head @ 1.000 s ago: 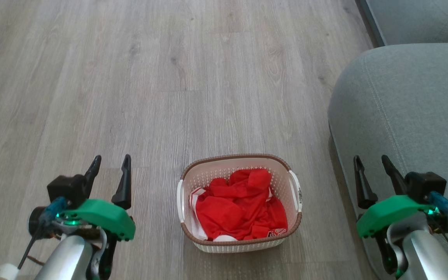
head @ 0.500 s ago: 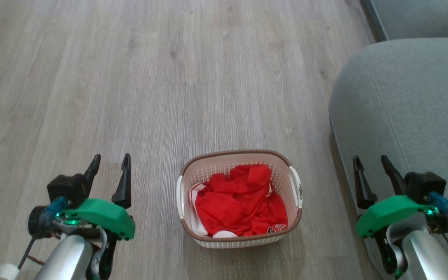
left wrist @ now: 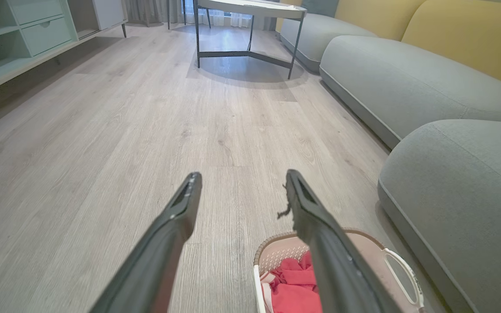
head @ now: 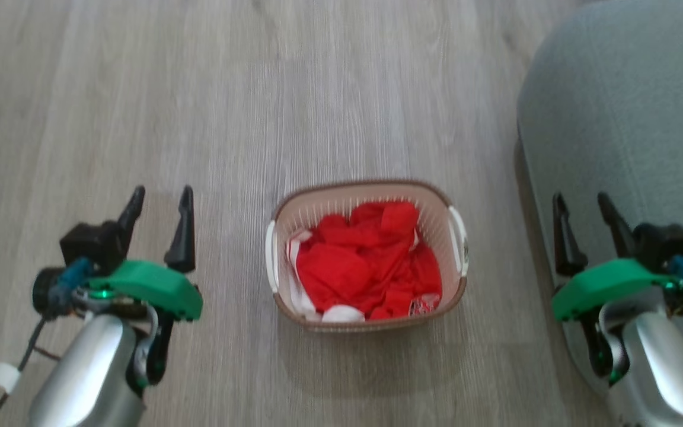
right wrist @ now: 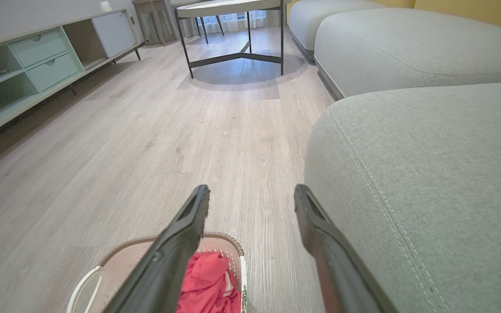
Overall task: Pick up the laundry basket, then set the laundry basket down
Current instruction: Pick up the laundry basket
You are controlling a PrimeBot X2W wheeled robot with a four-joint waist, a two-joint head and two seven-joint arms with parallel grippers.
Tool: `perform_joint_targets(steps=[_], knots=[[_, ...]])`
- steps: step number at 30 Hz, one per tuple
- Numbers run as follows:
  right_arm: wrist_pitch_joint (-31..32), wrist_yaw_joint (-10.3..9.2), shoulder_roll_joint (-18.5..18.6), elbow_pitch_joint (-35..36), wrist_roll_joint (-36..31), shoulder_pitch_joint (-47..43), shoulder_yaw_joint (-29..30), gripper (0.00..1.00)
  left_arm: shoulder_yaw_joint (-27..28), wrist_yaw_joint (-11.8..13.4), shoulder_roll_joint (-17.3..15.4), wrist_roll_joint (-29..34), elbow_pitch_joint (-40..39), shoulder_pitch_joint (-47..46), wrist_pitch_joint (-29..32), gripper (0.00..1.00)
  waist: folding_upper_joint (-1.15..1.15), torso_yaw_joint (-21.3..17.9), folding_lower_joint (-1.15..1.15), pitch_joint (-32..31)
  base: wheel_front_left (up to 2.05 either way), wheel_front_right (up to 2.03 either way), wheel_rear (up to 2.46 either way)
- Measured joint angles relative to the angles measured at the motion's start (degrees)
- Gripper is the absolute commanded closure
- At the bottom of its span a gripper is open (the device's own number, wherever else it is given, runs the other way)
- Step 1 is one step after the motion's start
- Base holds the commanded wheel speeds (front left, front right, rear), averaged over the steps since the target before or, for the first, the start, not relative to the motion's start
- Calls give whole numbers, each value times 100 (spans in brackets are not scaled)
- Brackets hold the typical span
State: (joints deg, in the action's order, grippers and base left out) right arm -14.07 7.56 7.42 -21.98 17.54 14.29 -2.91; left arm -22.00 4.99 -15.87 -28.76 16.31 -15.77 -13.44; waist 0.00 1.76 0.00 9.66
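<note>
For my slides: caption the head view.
Both open, the left pincer and right pincer flank the laundry basket holding red cloth.

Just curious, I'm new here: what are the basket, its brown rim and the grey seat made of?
The laundry basket looks like matte cream plastic, judging by its rows of small holes. Its brown rim looks woven, probably moulded plastic. The grey seat seems fabric-upholstered, with stitched seams.

Soft daylight is coming through the curtains at twelve o'clock in the wrist views, and the table is casting a broad shadow on the floor. The head view is blurring slightly all over, the laundry basket throwing a faint shadow toward six o'clock, while wrist-view edges are bending.
</note>
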Motion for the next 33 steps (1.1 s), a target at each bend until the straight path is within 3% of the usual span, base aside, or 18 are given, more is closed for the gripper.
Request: perform_joint_targets(steps=[8, 14, 25, 33], knots=[[-15, 0, -29, -134, -193, 602, 107, 0, 31, -154, 37, 43, 345, -670, -60, 0, 0, 22, 1, 843, 0, 0, 0], [-16, 0, -69, -345, -305, 1128, 140, 0, 40, -445, 198, 54, 781, -1296, -86, 0, 0, 45, 1, 1511, 0, 0, 0], [-18, 0, -177, -902, -498, 2192, 111, 0, 32, -1011, 495, 176, 2043, -2562, -104, 0, 0, 53, 1, 2676, 0, 0, 0], [-25, 0, -222, -1460, -600, 2780, -65, 0, -156, -1211, 652, 193, 3034, -3268, -109, 0, 0, 6, 1, 3296, 0, 0, 0]])
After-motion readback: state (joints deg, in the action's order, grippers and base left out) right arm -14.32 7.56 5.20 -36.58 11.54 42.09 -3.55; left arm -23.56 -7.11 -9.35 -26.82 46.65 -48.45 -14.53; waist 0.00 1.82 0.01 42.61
